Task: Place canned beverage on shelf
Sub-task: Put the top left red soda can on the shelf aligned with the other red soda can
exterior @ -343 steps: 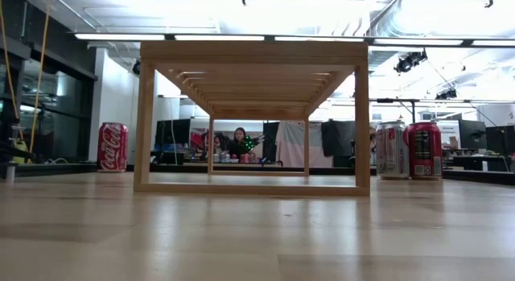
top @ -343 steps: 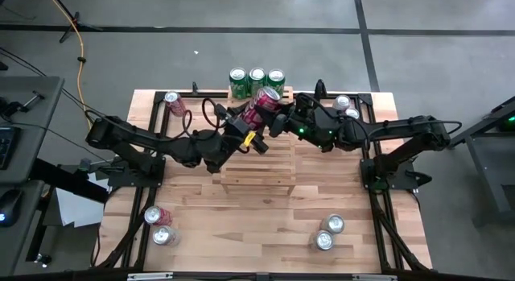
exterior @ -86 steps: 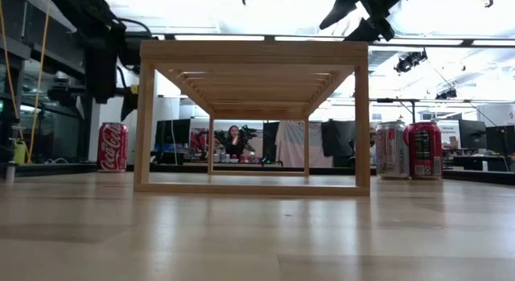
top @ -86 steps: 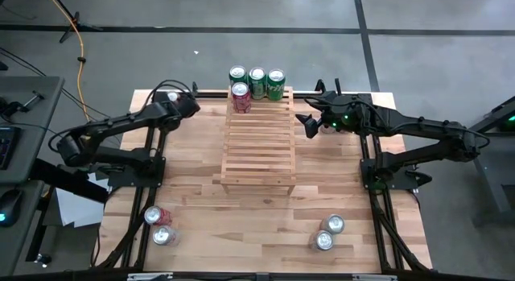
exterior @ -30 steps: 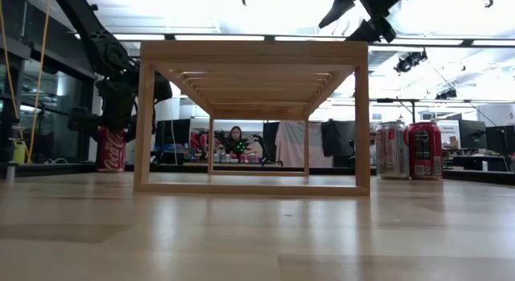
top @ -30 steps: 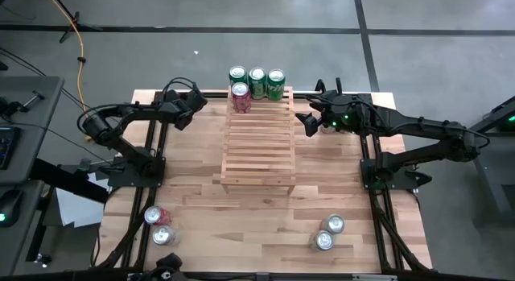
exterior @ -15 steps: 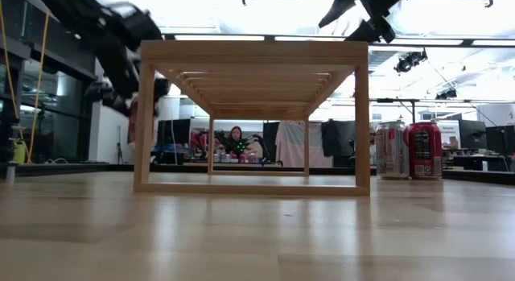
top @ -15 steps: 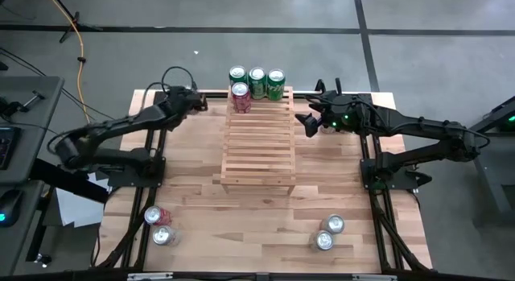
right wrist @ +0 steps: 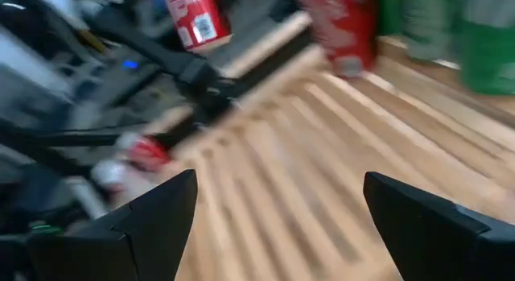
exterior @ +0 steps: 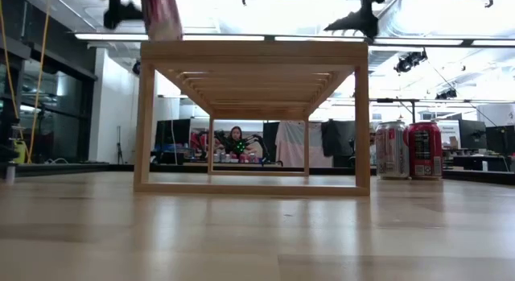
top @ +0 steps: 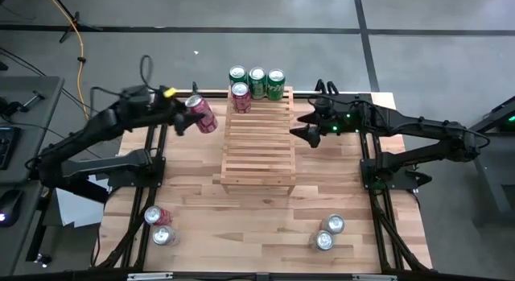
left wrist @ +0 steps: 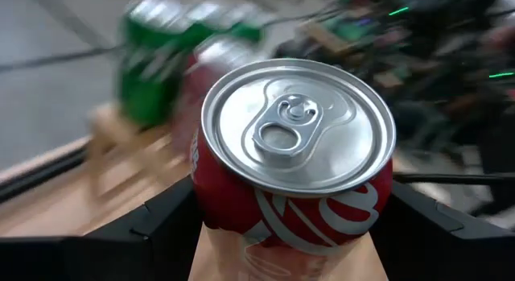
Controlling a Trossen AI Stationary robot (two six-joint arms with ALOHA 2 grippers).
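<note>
Red can (left wrist: 294,164) fills my left wrist view, clamped between the left pincer (top: 187,113) fingers; from above I see it tilted in the air just left of the shelf (top: 259,144). My right pincer (top: 299,133) hangs spread and empty at the shelf's right edge, which the low view barely catches.
</note>
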